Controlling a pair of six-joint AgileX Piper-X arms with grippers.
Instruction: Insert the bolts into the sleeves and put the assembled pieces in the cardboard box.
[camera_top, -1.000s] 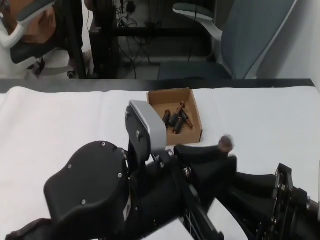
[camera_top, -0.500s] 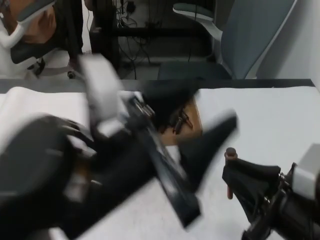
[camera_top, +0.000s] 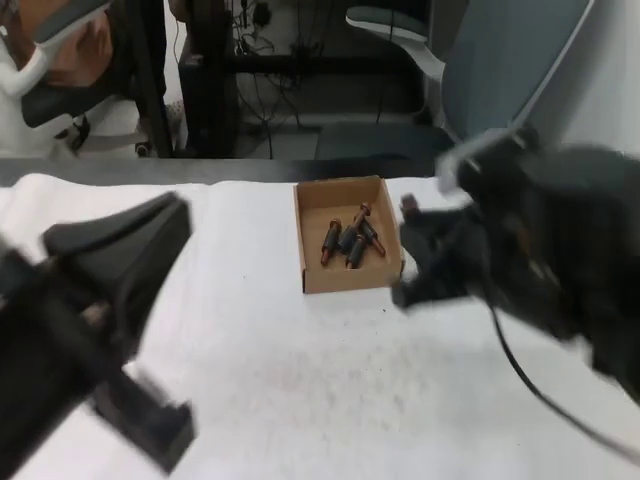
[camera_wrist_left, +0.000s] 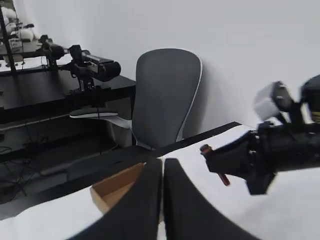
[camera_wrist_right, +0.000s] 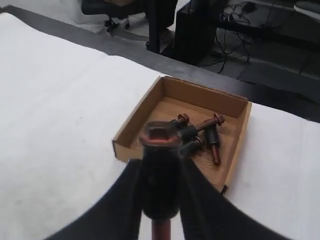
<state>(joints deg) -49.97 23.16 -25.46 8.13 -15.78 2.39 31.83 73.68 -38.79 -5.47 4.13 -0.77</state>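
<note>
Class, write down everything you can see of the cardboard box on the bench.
The cardboard box is a shallow, open-topped tray of plain brown card, with low upright walls and no lid. It sits flat on the white bench cover, toward the bench's far edge. Several dark sleeves with reddish-brown bolts through them lie loosely on its floor.

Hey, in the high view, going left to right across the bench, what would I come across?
Left tool → cardboard box with assembled pieces lying inside → right tool, gripping a bolt piece just beside the box.
</note>
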